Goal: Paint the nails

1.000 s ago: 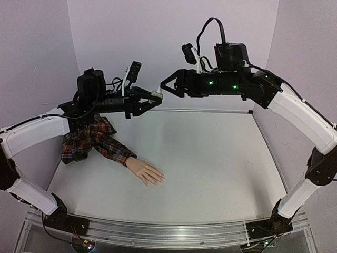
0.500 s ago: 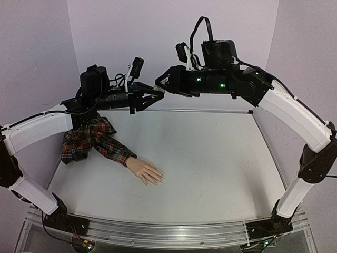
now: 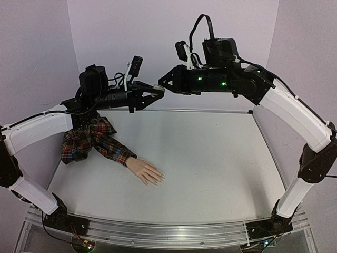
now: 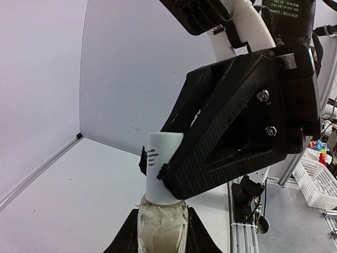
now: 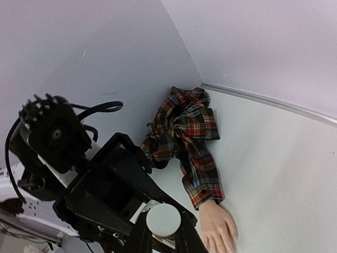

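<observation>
My left gripper [image 3: 151,93] is held high over the back of the table, shut on the tape-wrapped body of a small white bottle [image 4: 161,224]. My right gripper [image 3: 164,87] meets it head-on, its black fingers [image 4: 221,147] shut on either side of the bottle's white cap [image 4: 162,166]. The right wrist view shows the cap's round end [image 5: 163,220] between my jaws. The mannequin hand [image 3: 146,171] lies flat on the table below, in its red plaid sleeve [image 3: 97,139]. Its nails [image 3: 159,179] are too small to make out.
The sleeve bunches up at the back left corner of the white table [image 3: 221,158]. Purple walls close in the back and sides. A metal rail [image 3: 158,234] runs along the near edge by the arm bases.
My right arm has moved a little left, closer to the left gripper. Its jaws have gone from open to shut on the bottle's cap. The left gripper has kept its hold and barely moved.
</observation>
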`<state>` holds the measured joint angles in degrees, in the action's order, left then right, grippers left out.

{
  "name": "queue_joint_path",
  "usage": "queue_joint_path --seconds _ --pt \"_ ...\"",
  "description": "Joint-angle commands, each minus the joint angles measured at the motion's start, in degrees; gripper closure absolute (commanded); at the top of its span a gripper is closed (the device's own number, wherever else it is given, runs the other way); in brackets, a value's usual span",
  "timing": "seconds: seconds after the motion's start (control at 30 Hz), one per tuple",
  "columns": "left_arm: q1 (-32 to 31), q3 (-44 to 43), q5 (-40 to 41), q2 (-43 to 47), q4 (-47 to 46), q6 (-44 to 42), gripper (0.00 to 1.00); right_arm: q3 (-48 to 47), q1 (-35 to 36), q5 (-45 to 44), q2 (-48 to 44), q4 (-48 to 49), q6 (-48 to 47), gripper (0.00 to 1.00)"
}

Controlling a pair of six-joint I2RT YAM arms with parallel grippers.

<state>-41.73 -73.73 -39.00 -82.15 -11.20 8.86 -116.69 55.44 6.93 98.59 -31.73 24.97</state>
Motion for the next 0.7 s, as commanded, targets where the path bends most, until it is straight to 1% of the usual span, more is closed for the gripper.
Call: queue_joint_path --seconds 0.0,0.07,0.13,0.2,0.27,0.33,0.43,0.5,0.57,0.67 --pt "0.0 0.4 -5.1 2.2 -5.6 2.6 1.0 -2.0 0.0 5.4 0.1 1.1 -4.5 0.99" --pt "-0.1 0.8 -8.6 2.6 -6.7 4.9 1.0 -0.9 -0.1 11.6 -0.7 1.6 -9.7 1.0" --pt "0.0 1.8 -13.5 3.3 -9.1 7.9 1.0 1.0 -0.4 21.2 -2.1 2.6 -16.5 1.0" --pt "0.0 2.6 -18.1 3.7 -11.7 11.4 1.0 3.4 -0.9 33.7 -3.7 3.2 -23.9 1.0" --pt "0.0 3.0 -22.3 3.9 -14.2 14.9 1.0 4.6 -1.2 42.8 -4.7 3.3 -30.8 1.0" --pt "0.0 3.4 -26.5 4.0 -16.7 18.6 1.0 4.5 -1.4 48.2 -4.8 3.1 -34.1 1.0" --pt "0.0 3.5 -29.4 4.3 -18.4 21.7 1.0 3.5 -1.8 51.7 -3.8 3.1 -36.0 1.0" --pt "0.0 3.3 -29.5 4.6 -17.3 21.1 1.0 2.7 -2.1 51.4 -3.0 3.1 -36.3 1.0" --pt "0.0 2.4 -28.5 4.8 -13.4 18.4 1.0 2.4 -2.1 49.7 -2.6 3.2 -36.0 1.0" --pt "0.0 0.9 -24.5 5.2 -6.2 12.1 1.0 2.0 -2.1 43.9 -2.6 3.3 -33.3 0.85"
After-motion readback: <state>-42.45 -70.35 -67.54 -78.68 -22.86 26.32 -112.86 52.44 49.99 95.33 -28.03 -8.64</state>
